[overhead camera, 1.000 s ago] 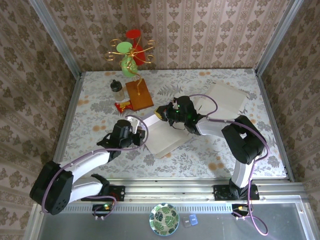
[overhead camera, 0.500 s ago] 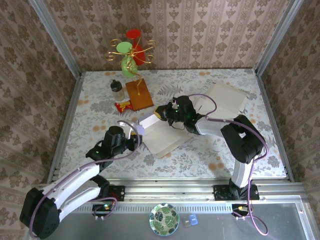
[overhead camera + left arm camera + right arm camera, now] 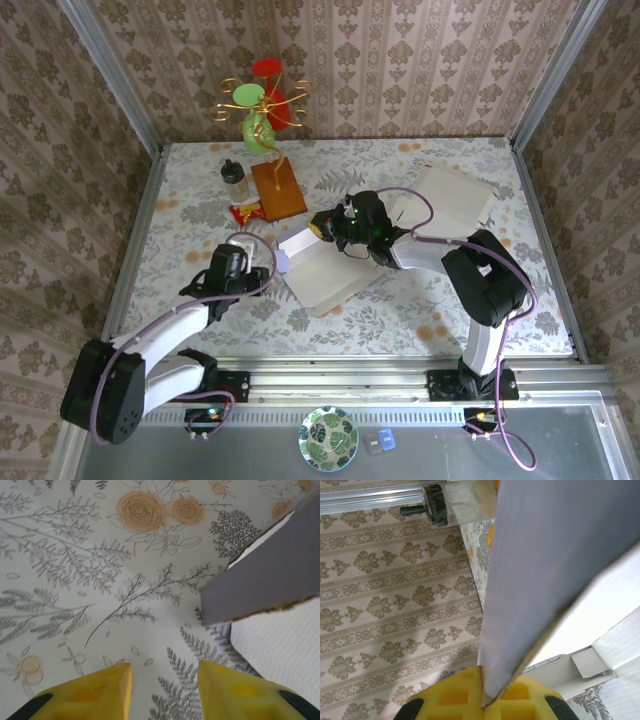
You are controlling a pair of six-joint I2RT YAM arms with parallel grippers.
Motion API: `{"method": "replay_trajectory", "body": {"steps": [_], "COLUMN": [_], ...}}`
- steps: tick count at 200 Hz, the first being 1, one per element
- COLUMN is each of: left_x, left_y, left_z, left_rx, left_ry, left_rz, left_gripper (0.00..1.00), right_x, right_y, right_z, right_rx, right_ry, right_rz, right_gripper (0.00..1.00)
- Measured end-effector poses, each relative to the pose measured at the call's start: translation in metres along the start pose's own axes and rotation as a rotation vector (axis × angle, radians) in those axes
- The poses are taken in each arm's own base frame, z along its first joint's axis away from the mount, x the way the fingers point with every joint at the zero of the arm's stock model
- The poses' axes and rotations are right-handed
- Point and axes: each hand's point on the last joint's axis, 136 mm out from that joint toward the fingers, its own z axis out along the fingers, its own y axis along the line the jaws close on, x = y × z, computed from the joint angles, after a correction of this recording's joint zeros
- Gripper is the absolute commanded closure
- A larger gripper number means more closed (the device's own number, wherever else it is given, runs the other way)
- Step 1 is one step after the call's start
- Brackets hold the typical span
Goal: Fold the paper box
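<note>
White-and-black arms carry purple cables; pincer fingers are yellow.

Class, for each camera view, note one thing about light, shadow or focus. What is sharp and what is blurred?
Top view: even, soft light, no glare on the table, box sharp. Left wrist view: table print crisp; flap underside in grey shade; left hand slightly soft. Right wrist view: flap close to the lens, shaded and blurred; wallpaper behind sharper.
</note>
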Motion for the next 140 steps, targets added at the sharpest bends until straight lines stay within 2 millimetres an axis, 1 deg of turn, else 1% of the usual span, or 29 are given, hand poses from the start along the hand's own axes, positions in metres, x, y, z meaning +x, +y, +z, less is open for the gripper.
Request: {"method": "replay_trajectory", "body": {"steps": [49, 99, 140], "left_x": [-0.017, -0.020, -0.024], "left_y": [-0.017, -0.034, -0.044], "left_z": [0.011, 0.015, 0.017], "left_rx": [0.088, 0.145, 0.166], "left_ry": [-0.055, -0.070, -0.087], "left_rz": [0.064, 0.112, 0.129], "left_gripper": [0.59, 0.63, 0.61], "right_x": [0.001, 0.000, 0.000], "right_y": [0.000, 0.000, 0.000], "right_z": [0.000, 0.000, 0.001], "right_rx": [0.003, 0.003, 0.003], "right_ry": [0.004, 0.004, 0.004], "right_rz": [0.002, 0.002, 0.002], "right_gripper": [1.00, 1.00, 1.00]}}
